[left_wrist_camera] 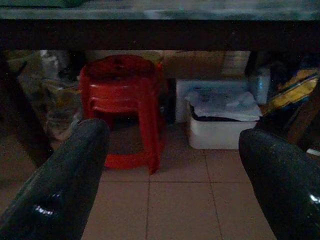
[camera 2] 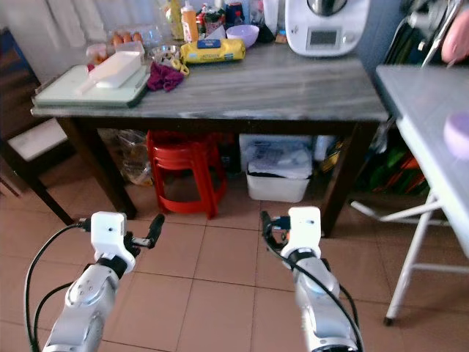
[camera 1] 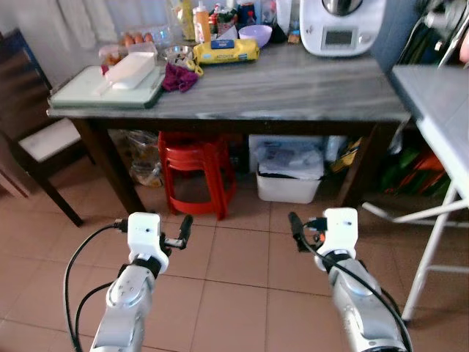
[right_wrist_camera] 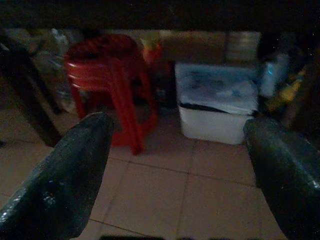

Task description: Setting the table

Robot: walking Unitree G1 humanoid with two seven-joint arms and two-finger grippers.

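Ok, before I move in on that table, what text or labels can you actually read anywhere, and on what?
Yellow packet on the grey table: a dark label with print, too blurred to read.
White kitchen machine: a grey display panel, no figures legible.
Bottles at the back of the table: labels too small to read.
White bin under the table: printed sheets on top, illegible.
No text here can be read for certain.

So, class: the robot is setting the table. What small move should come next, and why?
Probably a step forward toward the dark table. Both the left gripper and right gripper hang open and empty over the floor tiles, short of the table edge, with the purple bowl far back.
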